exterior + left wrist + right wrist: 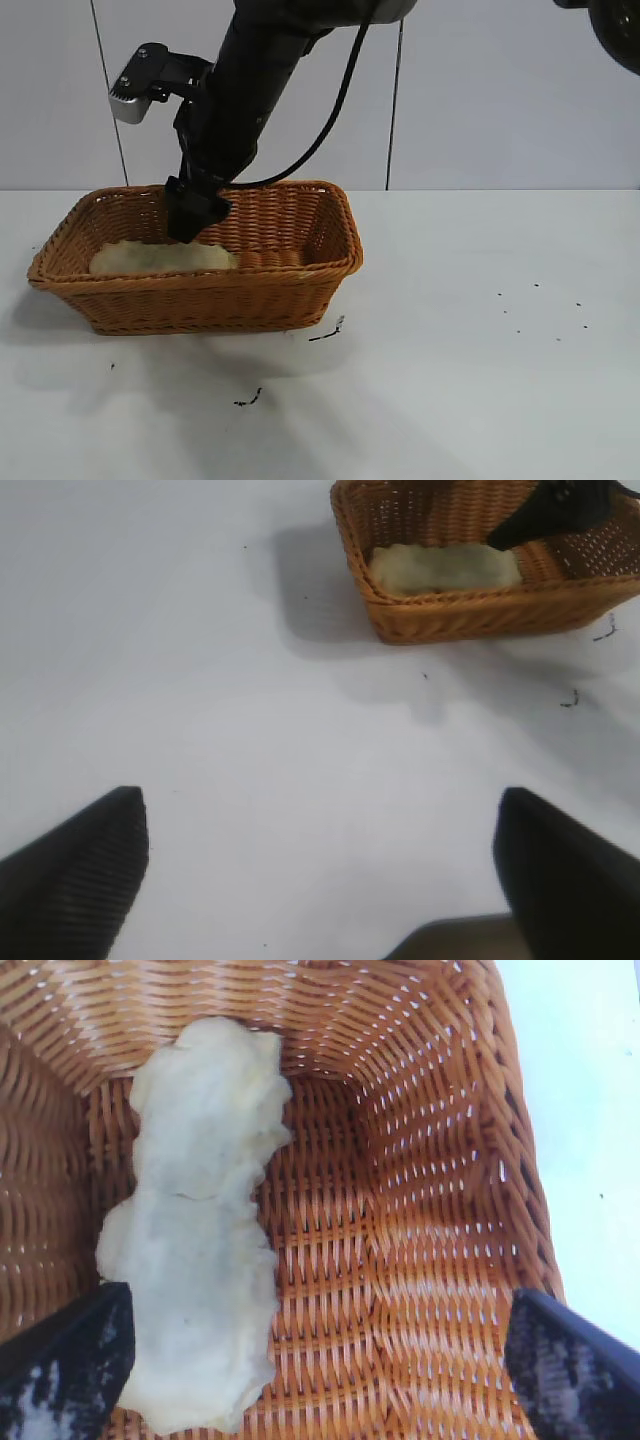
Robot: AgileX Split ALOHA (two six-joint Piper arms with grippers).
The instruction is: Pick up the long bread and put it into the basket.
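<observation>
White table runs up to a pale panelled wall at the back, and the basket stands on the left part of the table. Dark crumbs or scraps lie on the table just beside the basket's near right corner, with fine specks farther right.

The long bread lies inside the basket on its floor, pale flat underside turned up, stretched along the near wall and filling mostly the left half. From the right wrist view the bread lies lengthwise beside bare wicker floor, and nothing touches it.

The right gripper reaches down over the far rim into the basket, above the bread. Its fingers are spread wide and hold nothing; the bread's end lies close to one of them.

The left gripper hangs over bare table well apart from the basket, its fingers also spread wide and empty. Its view shows the bread in the basket and the right gripper beyond it
</observation>
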